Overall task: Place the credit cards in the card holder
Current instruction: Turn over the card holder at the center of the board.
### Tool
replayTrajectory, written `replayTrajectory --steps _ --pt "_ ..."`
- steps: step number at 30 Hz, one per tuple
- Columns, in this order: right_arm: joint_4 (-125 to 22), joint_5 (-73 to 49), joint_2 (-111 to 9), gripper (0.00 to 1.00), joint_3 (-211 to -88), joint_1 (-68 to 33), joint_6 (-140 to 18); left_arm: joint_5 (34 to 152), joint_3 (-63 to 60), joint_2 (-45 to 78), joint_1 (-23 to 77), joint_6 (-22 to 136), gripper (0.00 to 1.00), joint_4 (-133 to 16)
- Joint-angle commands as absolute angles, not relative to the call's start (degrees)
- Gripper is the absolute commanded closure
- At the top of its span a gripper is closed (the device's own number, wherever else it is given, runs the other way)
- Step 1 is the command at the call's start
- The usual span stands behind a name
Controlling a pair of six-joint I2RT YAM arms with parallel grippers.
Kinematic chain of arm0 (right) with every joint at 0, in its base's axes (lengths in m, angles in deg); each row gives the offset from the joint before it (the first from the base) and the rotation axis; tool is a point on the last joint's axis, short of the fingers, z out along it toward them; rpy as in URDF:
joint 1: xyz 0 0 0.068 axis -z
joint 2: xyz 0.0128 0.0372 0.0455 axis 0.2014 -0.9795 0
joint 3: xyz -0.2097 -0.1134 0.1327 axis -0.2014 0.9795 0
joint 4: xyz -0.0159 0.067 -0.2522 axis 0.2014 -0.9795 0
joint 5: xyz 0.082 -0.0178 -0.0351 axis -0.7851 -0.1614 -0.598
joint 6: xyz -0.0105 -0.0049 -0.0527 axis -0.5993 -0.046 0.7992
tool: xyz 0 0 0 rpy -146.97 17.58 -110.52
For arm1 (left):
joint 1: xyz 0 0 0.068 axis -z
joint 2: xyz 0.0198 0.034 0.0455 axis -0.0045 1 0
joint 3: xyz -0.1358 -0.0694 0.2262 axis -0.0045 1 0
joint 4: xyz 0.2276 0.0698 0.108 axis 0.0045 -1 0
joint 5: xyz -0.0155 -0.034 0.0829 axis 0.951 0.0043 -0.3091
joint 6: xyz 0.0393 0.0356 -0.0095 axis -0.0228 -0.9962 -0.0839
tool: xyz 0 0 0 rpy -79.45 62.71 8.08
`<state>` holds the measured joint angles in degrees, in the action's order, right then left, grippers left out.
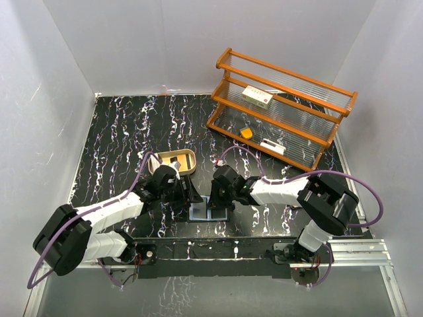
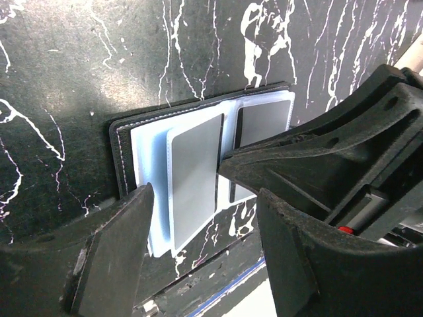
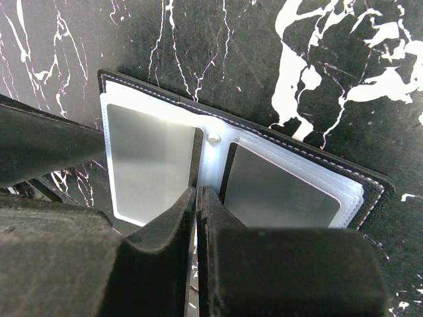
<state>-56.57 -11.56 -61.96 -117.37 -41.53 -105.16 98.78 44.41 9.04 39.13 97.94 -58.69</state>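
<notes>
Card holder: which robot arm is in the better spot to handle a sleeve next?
Probably left: its open jaws sit over an empty sleeve in the card holder. The right arm has shut jaws at the holder's middle.

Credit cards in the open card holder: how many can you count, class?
0. One empty sleeve lies left of the card holder's fold in the right wrist view, another right of it. Stacked sleeves may hide some.
</notes>
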Motion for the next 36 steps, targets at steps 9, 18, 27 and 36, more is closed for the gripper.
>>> replayTrajectory --steps 9,18,27,36 --pt "-57.6 -9.7 -62.7 0.96 -115.5 -41.9 -104.1 98.3 45.6 10.5 39.5 96.5 0.38 -56.7" --pt "-57.4 -9.7 -63.1 0.96 -115.4 -41.9 -104.2 100.3 46.3 12.1 39.7 97.5 0.38 -53.8" --pt "-56.3 -9.8 -63.5 0.96 -115.0 -41.9 -104.2 103.5 45.3 10.5 41.5 101.0 0.42 -51.3" --pt "-54.7 -9.3 -62.1 0.91 -114.5 -41.9 -103.2 105.8 44.5 8.7 43.2 103.6 0.58 -48.9"
